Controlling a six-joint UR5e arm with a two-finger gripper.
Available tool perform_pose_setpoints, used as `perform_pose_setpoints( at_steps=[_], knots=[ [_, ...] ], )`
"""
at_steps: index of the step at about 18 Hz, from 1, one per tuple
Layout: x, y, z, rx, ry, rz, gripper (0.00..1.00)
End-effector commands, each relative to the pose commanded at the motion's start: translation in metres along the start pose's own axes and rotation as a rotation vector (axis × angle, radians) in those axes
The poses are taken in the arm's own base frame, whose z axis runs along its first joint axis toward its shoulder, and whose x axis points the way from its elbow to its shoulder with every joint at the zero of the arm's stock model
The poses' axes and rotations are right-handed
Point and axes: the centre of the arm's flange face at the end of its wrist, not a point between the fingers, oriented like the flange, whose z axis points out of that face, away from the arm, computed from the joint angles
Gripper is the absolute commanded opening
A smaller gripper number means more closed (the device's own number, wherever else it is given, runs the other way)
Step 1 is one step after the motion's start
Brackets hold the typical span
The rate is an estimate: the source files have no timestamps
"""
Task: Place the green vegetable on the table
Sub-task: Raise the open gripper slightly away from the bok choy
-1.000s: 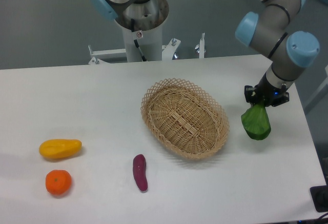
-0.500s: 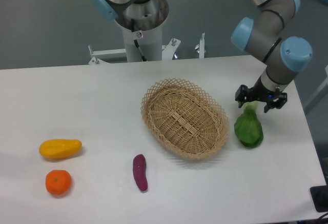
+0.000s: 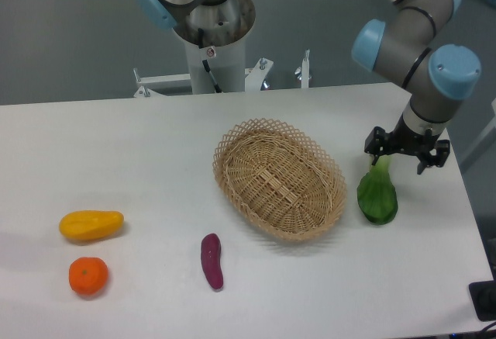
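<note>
Since 1 s ago the bright-green leafy toy vegetable (image 3: 377, 196) dropped onto the white flat table (image 3: 139, 145), right of the woven oval wicker basket (image 3: 279, 178); fingers (image 3: 383, 147) now spread wide above its stem. Release step done, I'd say; next: lift arm straight up w/o nudging veg

Vegetable (image 3: 377, 197) on table (image 3: 139, 145), right of basket (image 3: 280, 178).
</note>
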Motion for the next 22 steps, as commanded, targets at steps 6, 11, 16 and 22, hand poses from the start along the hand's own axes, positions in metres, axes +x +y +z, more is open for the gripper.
perform_pose_setpoints(
  at_steps=[6,11,16,22],
  knots=[
    [0.001,-0.012,-0.032,-0.002,0.008,0.162,1.0],
    [-0.004,-0.044,-0.033,-0.007,0.036,0.236,1.0],
    [-0.009,-0.061,-0.024,-0.009,0.045,0.254,1.0],
    [-0.008,-0.08,-0.024,-0.042,0.088,0.278,1.0]
  ],
)
